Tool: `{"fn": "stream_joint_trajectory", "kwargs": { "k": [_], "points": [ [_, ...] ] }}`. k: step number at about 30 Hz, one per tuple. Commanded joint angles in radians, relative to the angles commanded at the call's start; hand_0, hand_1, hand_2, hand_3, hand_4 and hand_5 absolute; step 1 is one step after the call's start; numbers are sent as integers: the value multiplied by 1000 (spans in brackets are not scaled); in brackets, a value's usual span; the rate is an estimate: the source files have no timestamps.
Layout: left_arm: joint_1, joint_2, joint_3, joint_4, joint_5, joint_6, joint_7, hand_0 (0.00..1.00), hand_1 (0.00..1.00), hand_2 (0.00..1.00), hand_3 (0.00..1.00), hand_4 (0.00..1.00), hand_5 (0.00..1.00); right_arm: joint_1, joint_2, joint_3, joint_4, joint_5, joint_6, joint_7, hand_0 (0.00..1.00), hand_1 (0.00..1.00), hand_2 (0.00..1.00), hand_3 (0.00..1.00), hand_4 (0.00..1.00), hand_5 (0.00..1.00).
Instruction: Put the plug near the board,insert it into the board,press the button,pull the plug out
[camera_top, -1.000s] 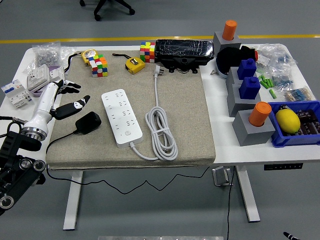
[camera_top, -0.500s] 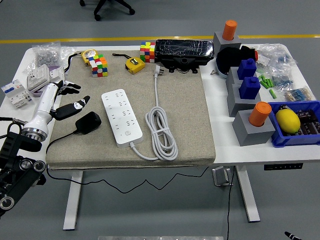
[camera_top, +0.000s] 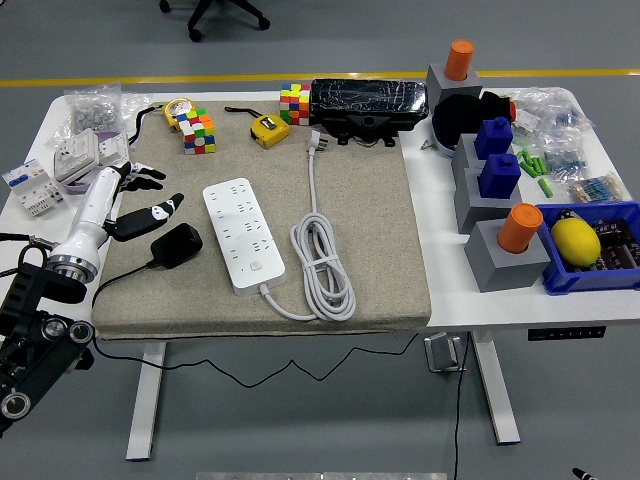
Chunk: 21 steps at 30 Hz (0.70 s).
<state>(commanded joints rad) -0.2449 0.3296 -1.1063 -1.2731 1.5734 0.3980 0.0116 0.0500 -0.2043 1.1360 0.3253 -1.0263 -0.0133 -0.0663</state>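
In the head view, the left hand (camera_top: 140, 200) hovers at the mat's nine o'clock edge, fingers spread wide and holding nothing. The black plug (camera_top: 177, 244) lies on the grey mat (camera_top: 380, 250) just at the hand's five o'clock. The white board (camera_top: 243, 234) lies on the surface at three o'clock of the plug, close but apart.

The scene is bright and evenly lit, the light coming from above. Shadows are short and soft: the board (camera_top: 243, 234) and the coiled cable (camera_top: 322, 262) cast only thin dark edges on the mat (camera_top: 380, 230), and the surface (camera_top: 445, 290) throws a faint shadow on the floor beneath. The black wrapped box (camera_top: 366, 101) shows small glints of glare on its film. Focus is sharp across the middle; small items at the far corners look slightly soft. The surface's edges bow a little toward the frame's sides.
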Motion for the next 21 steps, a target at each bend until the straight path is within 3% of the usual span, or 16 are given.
{"fn": "stream_joint_trajectory", "kwargs": {
  "k": [21],
  "points": [
    [2, 0, 5, 1, 2, -6, 5, 690, 646, 575, 587, 816, 315, -13, 2, 3, 2, 1, -17, 18, 654, 654, 653, 573, 994, 561]
  ]
}}
